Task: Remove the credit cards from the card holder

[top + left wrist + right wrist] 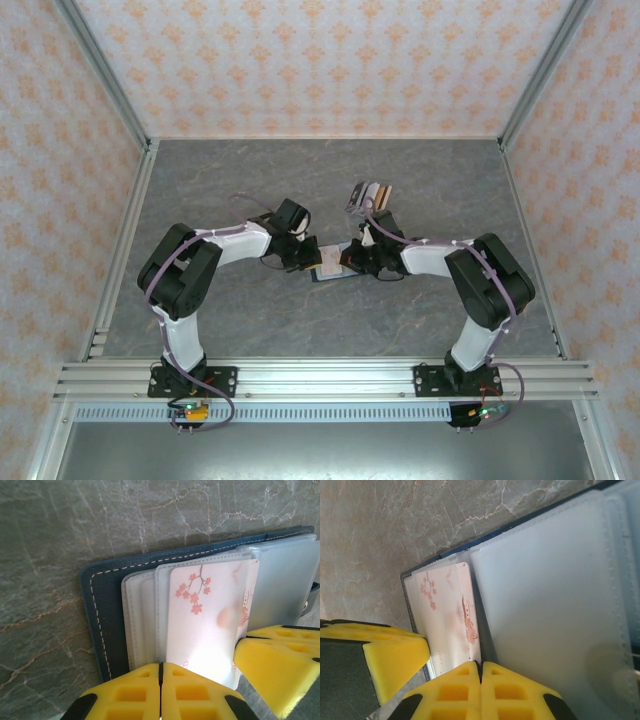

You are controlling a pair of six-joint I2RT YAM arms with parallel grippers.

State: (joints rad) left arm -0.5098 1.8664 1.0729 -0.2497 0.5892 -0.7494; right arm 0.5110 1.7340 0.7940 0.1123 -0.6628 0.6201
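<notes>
The navy card holder (102, 610) lies open on the grey table, its clear sleeves fanned out. A white credit card (205, 625) with pink blossoms sits in one sleeve, its edge poking out sideways. My left gripper (161, 672) is shut, tips at the holder's near edge by the sleeve seam. My right gripper (481, 672) is shut on a corner of the card (445, 615); its yellow fingers (272, 665) show beside the card. From above, the left gripper (305, 262) and the right gripper (350, 262) meet over the card holder (326, 276) at mid-table.
A striped white, grey, black and tan cluster (368, 195) stands on the table just behind the right arm's wrist. A large empty clear sleeve (555, 620) spreads to the right of the card. Patterned walls and metal rails (120, 250) enclose the table.
</notes>
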